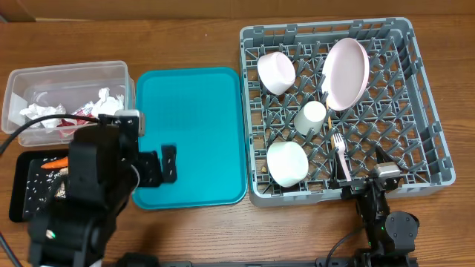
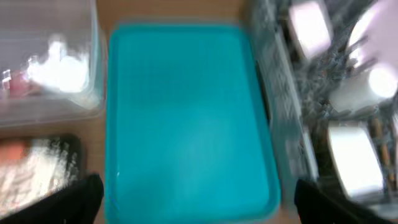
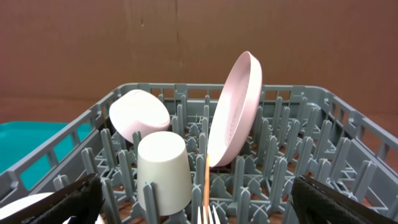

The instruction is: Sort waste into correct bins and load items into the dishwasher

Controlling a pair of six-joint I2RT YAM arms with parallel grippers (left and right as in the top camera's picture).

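Wood table (image 1: pixel 185 30), teal tray (image 1: pixel 197 126) ctr, brown wall (image 3: pixel 124 43) behind rack (image 3: pixel 292 93)

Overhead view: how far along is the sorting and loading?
Done: plate, two bowls, cup and fork in the dish rack; napkins in the clear tub; carrot, scraps in black tray. In hand: nothing; left gripper and right gripper open. Left: nothing; teal tray bare.

Brown wood-grain table (image 1: pixel 185 30), evenly lit, w/ plain reddish-brown backdrop (image 3: pixel 93 43) behind it in rt wrist view.
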